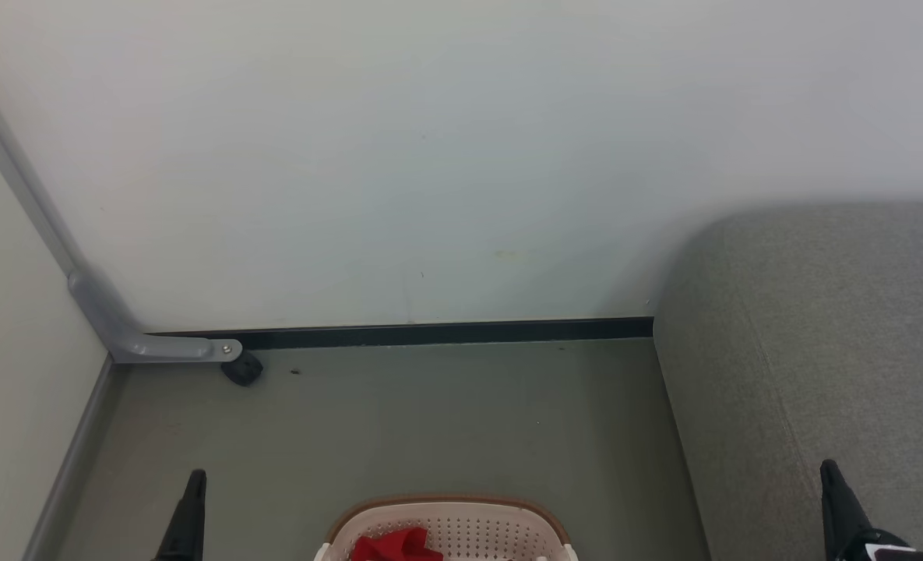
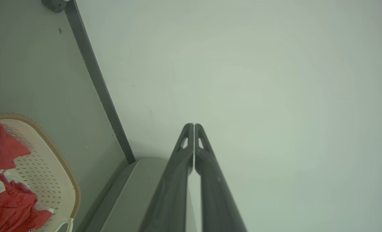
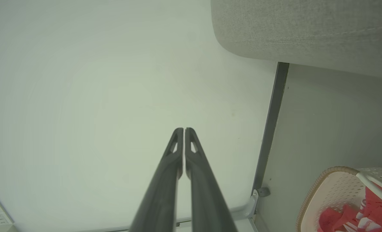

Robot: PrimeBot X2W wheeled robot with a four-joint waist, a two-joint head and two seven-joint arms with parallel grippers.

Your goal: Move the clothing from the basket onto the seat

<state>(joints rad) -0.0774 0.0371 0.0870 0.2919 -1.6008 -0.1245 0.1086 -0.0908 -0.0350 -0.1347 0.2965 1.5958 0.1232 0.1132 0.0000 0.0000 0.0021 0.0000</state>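
Currently the clothing (image 1: 396,545) is seen bunched in the basket (image 1: 500,530), which is set on the floor at the near edge, between the two claws. The seat (image 1: 819,327) is found to the right, near the basket. The left claw (image 2: 194,126) and the right claw (image 3: 184,130) are both pinched fully closed, with nothing held, and are pointed toward the far wall. The red fabric is judged soft, light and limp; sagging and draping are expected once it is lifted. A raised fold at the top of the heap is best pinched, away from the perforated wall, so the rim is not snagged.
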